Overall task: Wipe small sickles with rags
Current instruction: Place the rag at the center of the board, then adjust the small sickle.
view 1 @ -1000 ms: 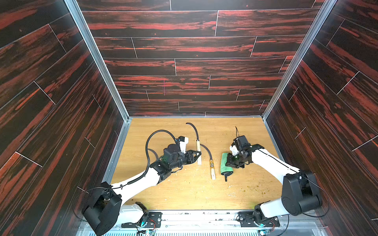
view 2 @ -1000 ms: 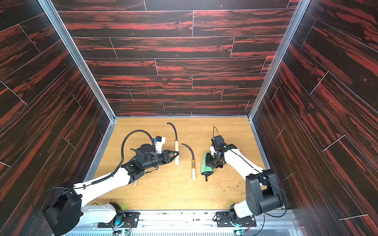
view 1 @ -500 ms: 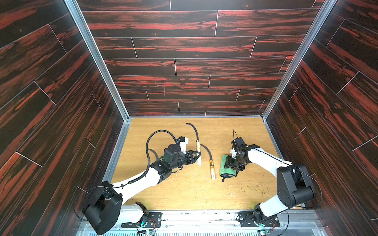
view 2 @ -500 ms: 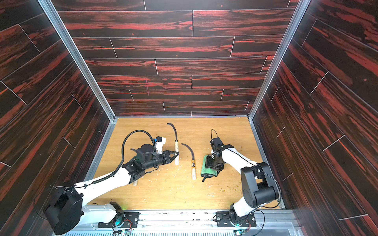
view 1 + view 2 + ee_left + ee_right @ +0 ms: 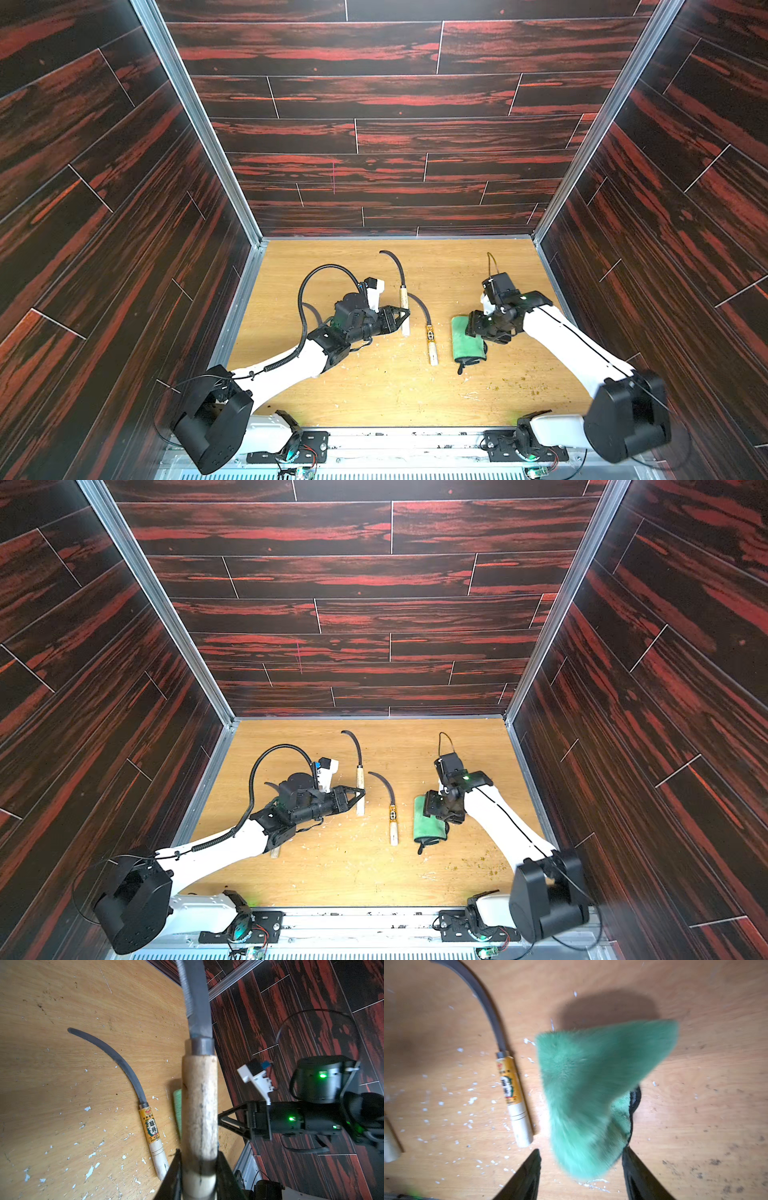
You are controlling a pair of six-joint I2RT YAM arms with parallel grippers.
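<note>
Beneath the right tool, the green rag lies folded on the surface, its black cord trailing toward the near edge. A second ago this tool was pinched on the cloth. Now its jaws stand wide apart on either side of the rag's far end, and the wrist view catches the fluff blurred (settling, by the look of it). So the rag has just been let go. It rests just beside the labelled sickle, which lies flat between the two arms.

The left tool has not changed: it stays clamped on the pale handle of the plain sickle, blade pointing toward the back wall. That handle is clear of the surface.

With nothing in the right tool, no wiping can go on at present. I read this as either a finished pass or a reset of the grip, and the cloth must be retaken before any blade gets cleaned. A third sickle is mostly hidden under the left arm, with only its handle end showing clearly.
</note>
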